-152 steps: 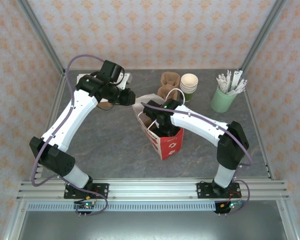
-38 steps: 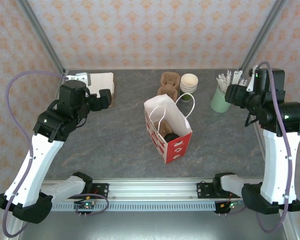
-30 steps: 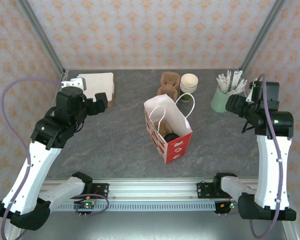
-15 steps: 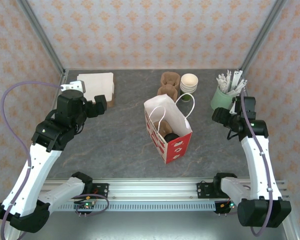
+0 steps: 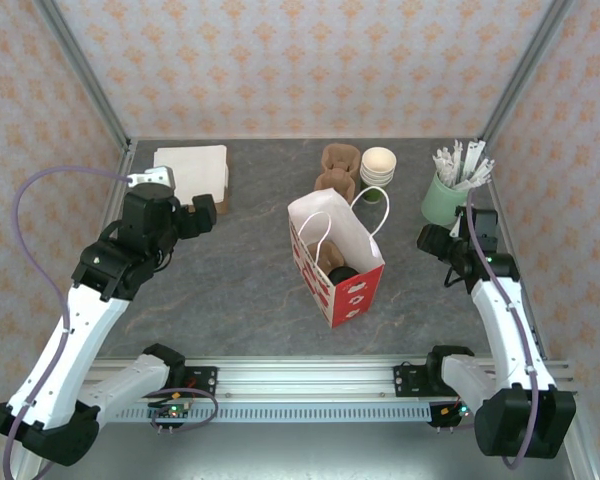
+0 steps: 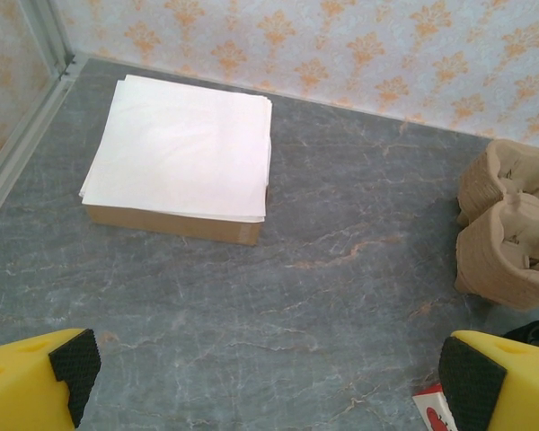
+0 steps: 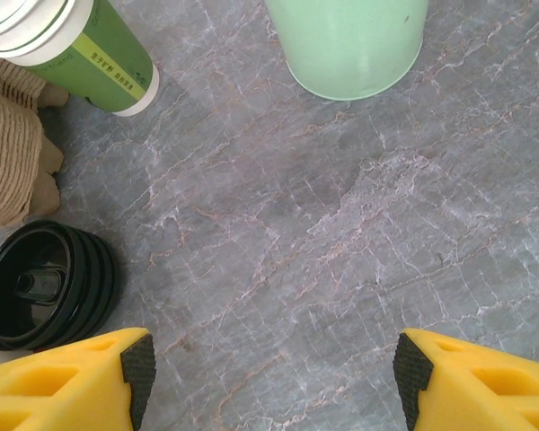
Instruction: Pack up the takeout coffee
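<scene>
A red and white paper bag (image 5: 352,285) stands open in the middle of the table. Inside it the takeout coffee (image 5: 342,274) shows its round black lid, beside a brown pulp carrier (image 5: 325,255). My left gripper (image 5: 205,210) hovers left of the bag, over bare table, open and holding nothing (image 6: 265,395). My right gripper (image 5: 427,238) hangs right of the bag, just in front of the pale green holder (image 5: 442,200). It is open over bare table too (image 7: 274,377).
A napkin stack (image 6: 180,153) lies on a cardboard block at the back left. Brown pulp carriers (image 6: 512,224), lidless green cups (image 7: 99,54) and a stack of black lids (image 7: 45,283) stand behind the bag. Metal posts frame the table's sides.
My right arm has risen and swung out from the bag to a spot higher and nearer the stick holder. The left arm has risen and pulled back to the left.
</scene>
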Action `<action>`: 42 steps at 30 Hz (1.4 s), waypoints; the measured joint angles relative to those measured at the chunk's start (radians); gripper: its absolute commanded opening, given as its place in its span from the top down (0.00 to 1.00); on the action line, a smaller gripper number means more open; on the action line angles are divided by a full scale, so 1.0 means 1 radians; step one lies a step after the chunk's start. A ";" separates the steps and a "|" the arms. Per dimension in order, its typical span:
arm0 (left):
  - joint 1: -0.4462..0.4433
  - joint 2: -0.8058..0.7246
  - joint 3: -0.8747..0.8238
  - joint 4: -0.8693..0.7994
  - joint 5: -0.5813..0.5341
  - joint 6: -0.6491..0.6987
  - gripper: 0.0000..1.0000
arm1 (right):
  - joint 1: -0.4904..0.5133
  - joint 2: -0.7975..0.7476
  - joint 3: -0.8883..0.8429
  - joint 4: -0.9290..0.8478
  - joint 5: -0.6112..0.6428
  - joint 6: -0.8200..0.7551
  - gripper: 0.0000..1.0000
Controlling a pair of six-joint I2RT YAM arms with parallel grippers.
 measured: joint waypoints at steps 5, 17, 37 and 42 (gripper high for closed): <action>0.012 0.038 0.000 0.000 0.005 -0.021 0.00 | 0.000 -0.013 -0.042 0.056 0.016 0.000 0.28; 0.013 0.077 -0.018 0.005 0.058 -0.048 0.00 | -0.083 0.027 0.006 0.125 0.039 -0.044 0.28; 0.013 0.145 -0.019 0.045 0.249 -0.046 0.02 | -0.336 0.262 0.354 0.143 -0.232 -0.058 0.34; 0.013 0.143 -0.004 0.045 0.269 -0.045 0.02 | -0.337 0.388 0.499 0.091 -0.269 -0.042 0.37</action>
